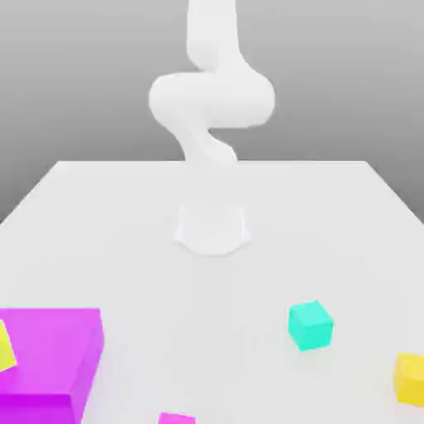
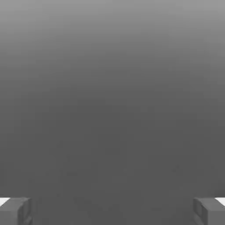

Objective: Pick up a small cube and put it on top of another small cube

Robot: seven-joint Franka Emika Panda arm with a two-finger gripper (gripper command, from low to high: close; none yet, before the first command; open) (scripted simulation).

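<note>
A small teal cube [image 1: 310,325] sits on the white table [image 1: 124,215], toward the exterior view's right. A small yellow cube [image 1: 410,378] lies further right, cut by the frame edge. The top of a small magenta cube [image 1: 175,419] peeks in at the bottom edge. In the hand view my gripper [image 2: 112,212] is open, its two grey fingertips [image 2: 16,211] standing far apart with nothing between them, against plain grey background. The white arm [image 1: 211,99] rises from its base [image 1: 214,228] at the table's middle.
A large magenta block [image 1: 50,360] stands at the exterior view's near left. A yellow piece [image 1: 4,346] sits on top of it at the frame edge.
</note>
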